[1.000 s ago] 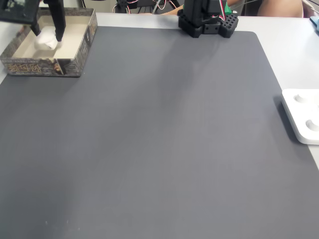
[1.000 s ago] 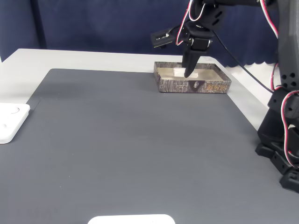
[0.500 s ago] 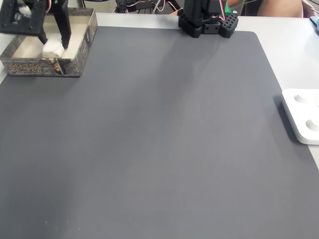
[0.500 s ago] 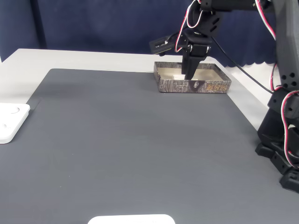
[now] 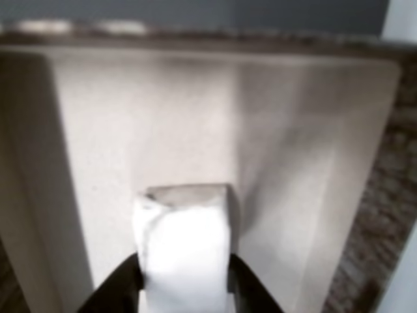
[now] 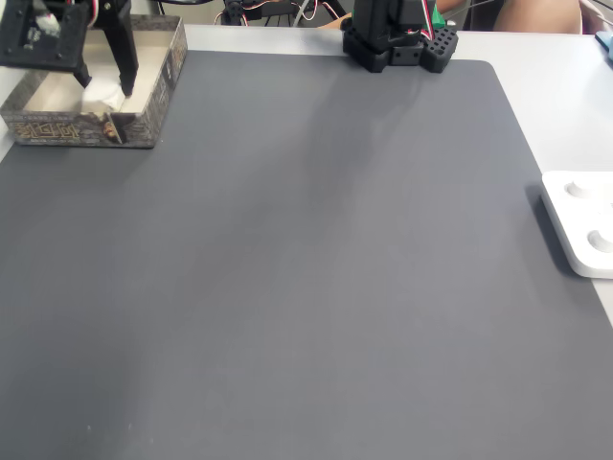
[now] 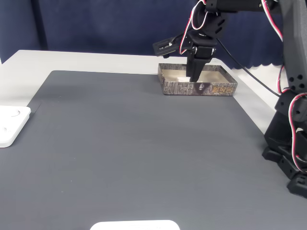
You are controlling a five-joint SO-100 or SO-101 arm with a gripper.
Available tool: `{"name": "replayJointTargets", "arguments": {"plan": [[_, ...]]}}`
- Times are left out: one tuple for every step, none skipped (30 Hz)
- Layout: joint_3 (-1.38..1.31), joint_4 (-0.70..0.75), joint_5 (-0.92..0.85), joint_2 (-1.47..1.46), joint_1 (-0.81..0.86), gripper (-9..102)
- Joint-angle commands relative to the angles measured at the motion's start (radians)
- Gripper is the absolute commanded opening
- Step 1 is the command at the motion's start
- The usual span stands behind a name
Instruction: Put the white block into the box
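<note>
The box [image 6: 77,129] stands at the mat's far left corner in a fixed view, and at the back right [image 7: 211,89] in the other one. My gripper [image 6: 103,84] reaches down into it, shut on the white block [image 6: 105,96]. Up close, the white block [image 5: 186,241] sits between my two black fingertips [image 5: 124,283], low over the box's cream floor [image 5: 293,195]. From the side, my gripper [image 7: 191,76] dips behind the box's front wall, with a sliver of the white block [image 7: 182,77] beside it.
A dark grey mat [image 6: 316,268] covers the table. A flat white device [image 6: 582,225] lies at its right edge, seen at the left [image 7: 9,123] from the other side. The arm's base [image 6: 397,38] stands at the back, and a white object [image 7: 134,225] sits at the near edge.
The gripper sank lower into the box with the block. Over the last half second it has barely moved.
</note>
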Motion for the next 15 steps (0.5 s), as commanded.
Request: {"name": "replayJointTargets", "arguments": {"plan": [[-0.071,-0.015,-0.021,0.044,-0.014,35],[-0.071,-0.017,-0.023,0.048,-0.015,37],[-0.071,-0.020,-0.023,0.052,-0.017,39],[-0.071,-0.025,-0.031,0.057,-0.018,39],[-0.071,-0.029,-0.037,0.064,-0.021,39],[-0.071,-0.035,-0.037,0.069,-0.023,40],[-0.071,-0.040,-0.037,0.075,-0.023,40],[-0.074,-0.041,-0.038,0.081,-0.023,41],[-0.077,-0.041,-0.038,0.086,-0.023,41],[-0.078,-0.041,-0.038,0.092,-0.023,41],[-0.081,-0.041,-0.038,0.098,-0.023,41],[-0.084,-0.041,-0.038,0.104,-0.023,41],[-0.087,-0.041,-0.038,0.110,-0.025,41],[-0.087,-0.041,-0.038,0.118,-0.026,41],[-0.087,-0.041,-0.038,0.127,-0.028,41]]}}
